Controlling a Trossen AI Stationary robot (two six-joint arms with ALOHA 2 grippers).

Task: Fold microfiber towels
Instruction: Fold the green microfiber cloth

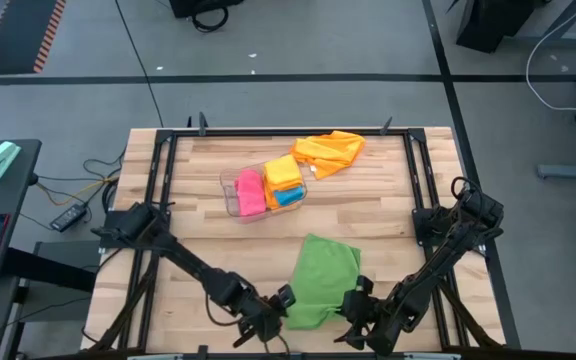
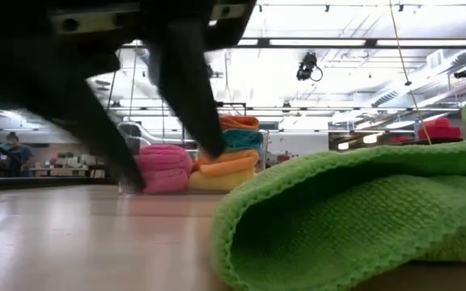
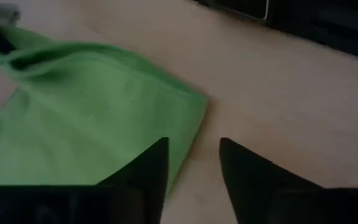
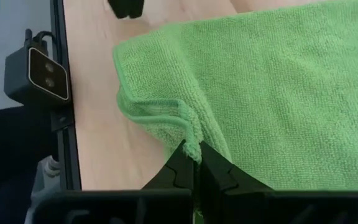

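Green towel (image 4: 278,81) edge pinched in right fingers (image 4: 219,174); left fingers (image 3: 148,171) parted beside it.

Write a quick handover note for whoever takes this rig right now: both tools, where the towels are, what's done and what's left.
Right tool: shut on the green towel, pinching a bunched edge at the table's near side.
Left tool: open, at the towel's other near corner, holding nothing.
Green towel: lying partly doubled over on the wooden table, not neatly folded.
Clear bin: holds pink, orange, yellow and blue folded towels.
Loose orange towel: crumpled at the far side beside the bin.
Left: finish the green fold, then fold the loose orange one.
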